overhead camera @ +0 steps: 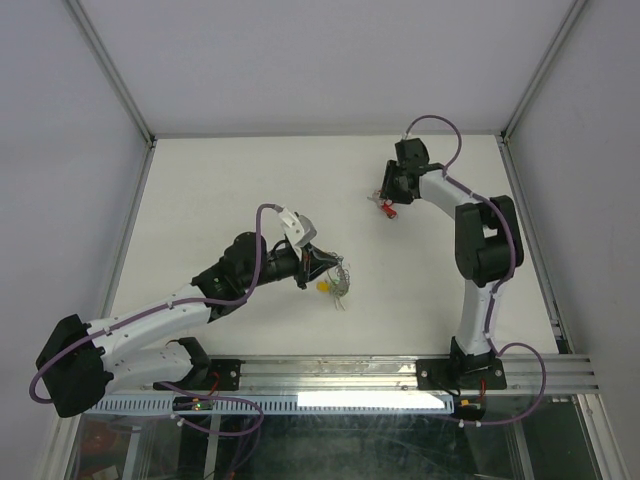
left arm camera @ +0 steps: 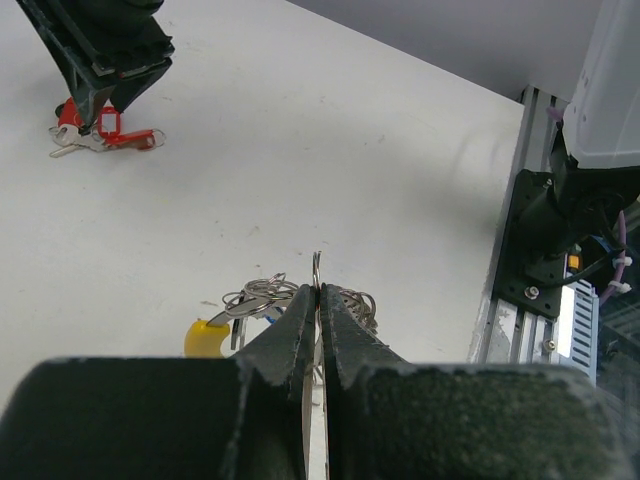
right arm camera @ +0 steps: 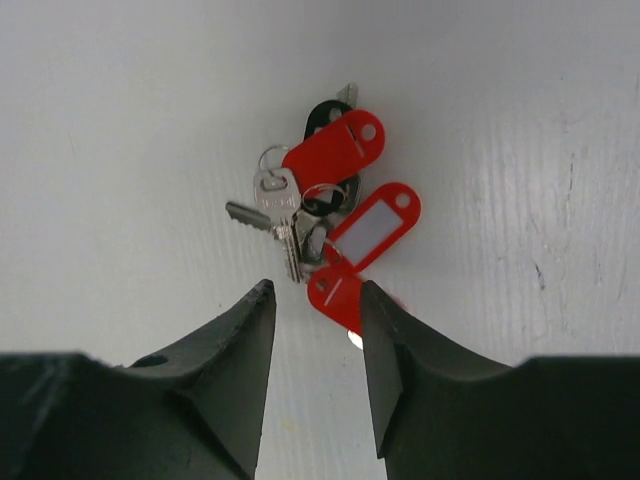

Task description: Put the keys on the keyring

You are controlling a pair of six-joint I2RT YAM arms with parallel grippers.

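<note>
Well above the white table (overhead camera: pixel 200 200), our left gripper (left arm camera: pixel 318 292) has its fingers pressed together on a thin wire loop of the keyring (left arm camera: pixel 255 296), whose yellow arc (left arm camera: pixel 203 340) lies left of the tips. Our right gripper (right arm camera: pixel 315 300), fingers apart, hovers nearer the keys (right arm camera: pixel 278 195). The bunch stretches straight ahead, one red tag (right arm camera: pixel 335 292) between the tips, bare table all round.

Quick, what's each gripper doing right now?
Left gripper: closed on the keyring.
Right gripper: open over the red-tagged keys, holding nothing.
</note>
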